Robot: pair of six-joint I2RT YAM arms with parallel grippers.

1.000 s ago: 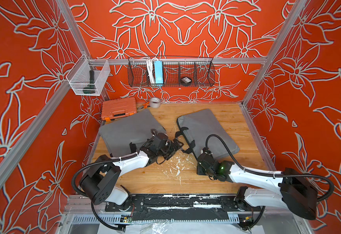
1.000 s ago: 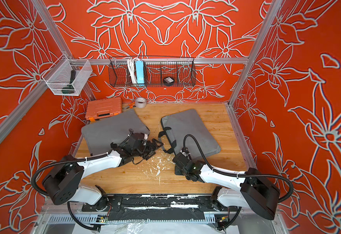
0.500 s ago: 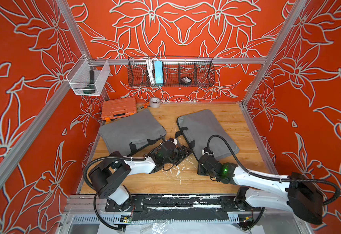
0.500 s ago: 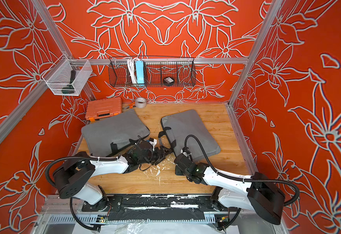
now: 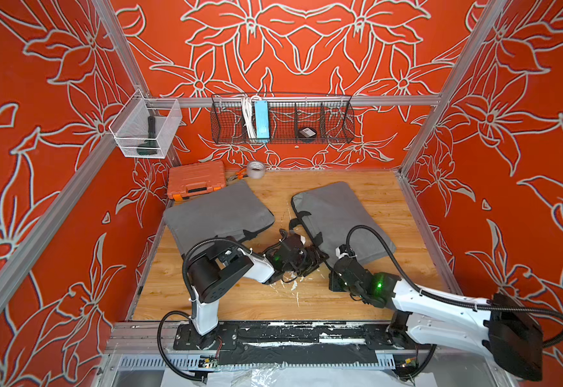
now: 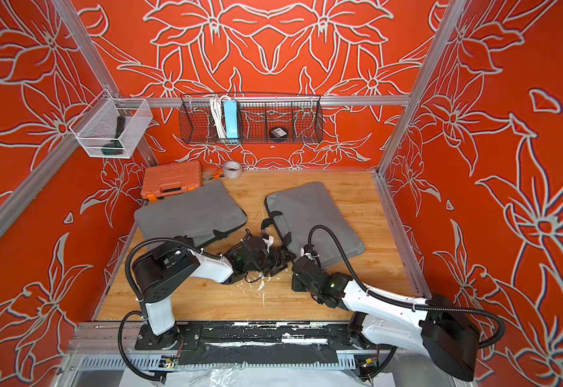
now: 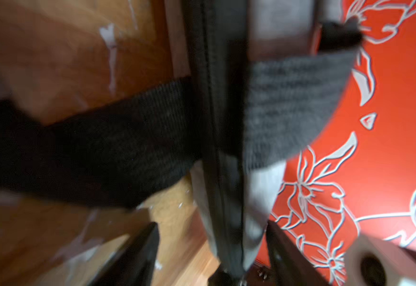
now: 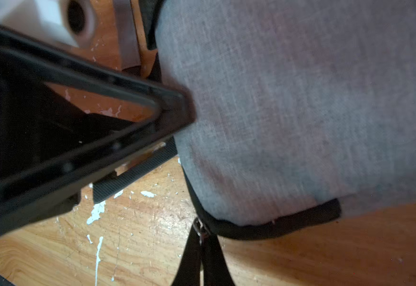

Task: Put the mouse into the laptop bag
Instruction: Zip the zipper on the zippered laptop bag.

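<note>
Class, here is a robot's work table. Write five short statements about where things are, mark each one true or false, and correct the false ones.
1. The left bag and the right bag both lie flat on the table. True.
2. The orange case sits at the table's near edge. False: it is at the back left corner.
3. The tape roll lies beside the orange case. True.
4. The blue strip lies on the table. False: it stands in the wire basket on the back wall.
5. The right claw is wide open. False: it is shut, with its tip by the right bag.
</note>
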